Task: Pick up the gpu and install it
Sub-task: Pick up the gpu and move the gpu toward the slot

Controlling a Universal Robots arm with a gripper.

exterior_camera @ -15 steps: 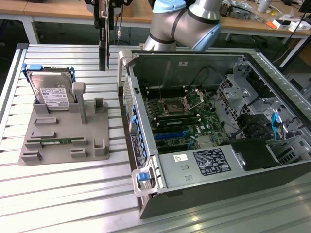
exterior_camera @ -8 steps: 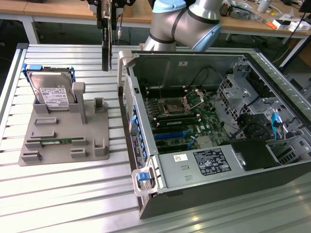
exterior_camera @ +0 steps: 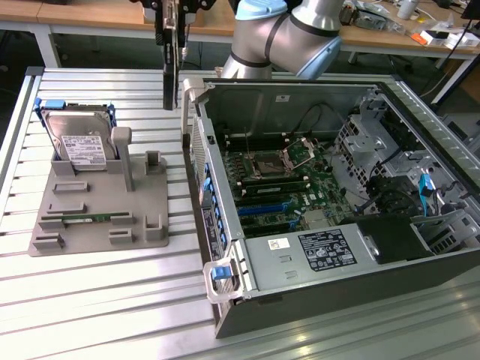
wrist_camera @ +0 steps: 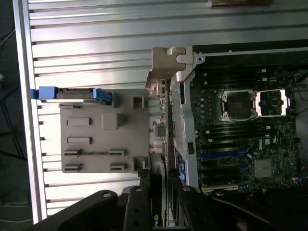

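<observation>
The gpu (exterior_camera: 170, 75) is a slim dark card hanging on edge, upright, above the slatted table. It is between the grey parts holder (exterior_camera: 101, 202) and the open computer case (exterior_camera: 315, 187), close to the case's far corner. My gripper (exterior_camera: 174, 26) is shut on the card's upper end. In the wrist view, the gpu (wrist_camera: 158, 130) runs edge-on away from the gripper (wrist_camera: 159, 209), clamped between the two dark fingers (wrist_camera: 137, 207). The motherboard (exterior_camera: 281, 180) lies exposed inside the case, with blue slots (exterior_camera: 262, 210) toward its front.
The holder carries a silver hard drive (exterior_camera: 75, 142) standing in blue rails and a green memory stick (exterior_camera: 90, 219) standing on its long edge. The case's grey corner latch (wrist_camera: 166, 62) stands close beside the card. Workbenches with clutter (exterior_camera: 420, 26) lie behind the arm.
</observation>
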